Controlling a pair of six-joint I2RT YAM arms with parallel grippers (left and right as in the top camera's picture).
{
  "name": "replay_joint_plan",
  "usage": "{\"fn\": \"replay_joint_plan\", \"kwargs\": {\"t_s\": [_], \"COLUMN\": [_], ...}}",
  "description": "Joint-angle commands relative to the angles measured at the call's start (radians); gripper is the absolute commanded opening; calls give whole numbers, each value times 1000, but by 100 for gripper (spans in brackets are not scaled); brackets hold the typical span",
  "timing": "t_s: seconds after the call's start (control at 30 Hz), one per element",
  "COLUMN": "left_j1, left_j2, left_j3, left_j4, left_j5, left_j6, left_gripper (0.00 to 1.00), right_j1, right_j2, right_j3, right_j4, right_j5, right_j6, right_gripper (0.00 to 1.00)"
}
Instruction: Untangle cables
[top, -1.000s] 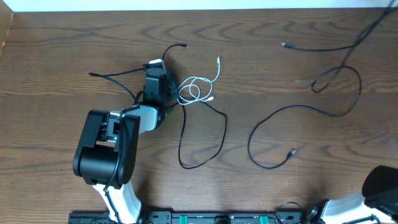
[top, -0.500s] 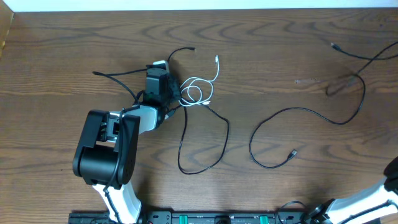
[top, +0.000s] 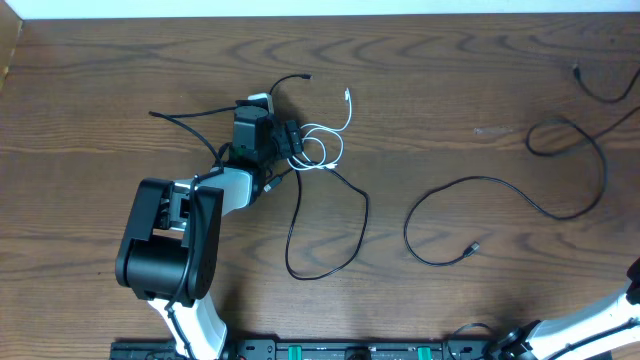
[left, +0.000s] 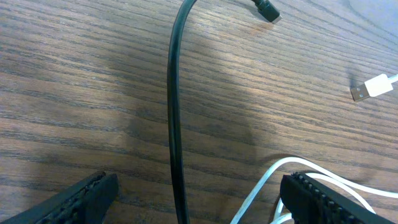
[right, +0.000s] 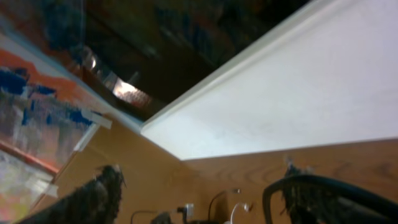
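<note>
At the left wrist, not overhead: wide left claw (left: 196, 186) astride black cable (left: 173, 112); right claw (right: 202, 183) wide too.

Robot test bench: wood-grain table (top: 480, 290) with a black-and-white arm (top: 170, 240) mounted at its edge

Brown surface (top: 100, 80) with wavy wood grain; black cables (left: 174, 93); one white cable (left: 375, 86); black left arm (top: 165, 245) with white segment.
</note>
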Motion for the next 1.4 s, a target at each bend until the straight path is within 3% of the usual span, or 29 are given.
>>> {"fn": "replay_joint_plan", "kwargs": {"t_s": [0.0,0.17,0.2,0.43,0.73,1.03,1.37], "left_j1": [3,3,3,3,3,3,3], "left_j2": [2,2,2,2,2,2,2], "left_j3": [-2,-2,-2,-2,-2,-2,-2], "left_j4": [-18,-19,-19,-18,-18,-17,-17], "left_j5": [24,25,24,25,25,25,25], "left_j6": [2,2,2,1,1,1,1], "left_gripper": [89,89,89,89,89,89,89], "right_j1": [0,0,0,2,6,22,133], "right_j2": [-21,-21,-21,-21,-21,-21,-21], "right_j3": [11,5,0,-78,-233,-268,-268], "right_j4": [1,-96,-111,-235,-426,-1054,-1438], "right_j5": [-13,-13,-13,26,246,583,702], "right_j6": [-2,-6,-6,-7,-73,-598,-1141], "right_gripper": [83,92,99,99,99,99,99]}}
